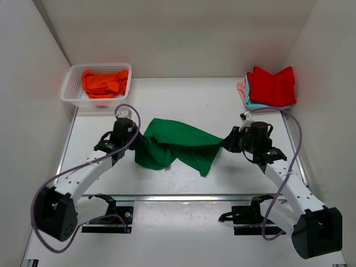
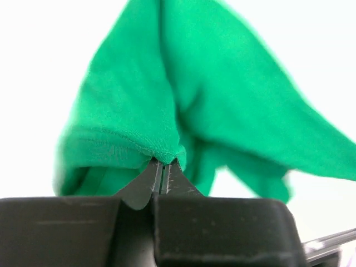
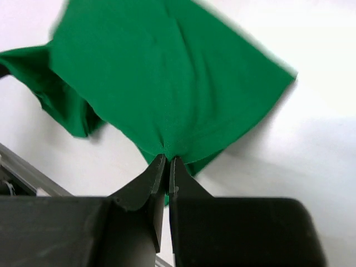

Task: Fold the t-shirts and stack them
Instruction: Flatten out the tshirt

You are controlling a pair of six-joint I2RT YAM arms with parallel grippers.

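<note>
The bright green t-shirt (image 1: 177,142) hangs stretched between both grippers above the middle of the table, sagging and bunched toward its left end. My left gripper (image 1: 140,139) is shut on its left edge, where a hem (image 2: 167,153) is pinched between the jaws. My right gripper (image 1: 224,142) is shut on the right edge of the green t-shirt (image 3: 167,83), the cloth puckering at the fingertips. A stack with a red t-shirt (image 1: 271,86) on top of light blue and pink ones sits at the back right. An orange t-shirt (image 1: 104,82) lies in the basket.
A white plastic mesh basket (image 1: 71,89) stands at the back left corner. White walls close in the table on three sides. A metal rail (image 1: 183,196) runs along the near edge, with both arm bases on the near side of it.
</note>
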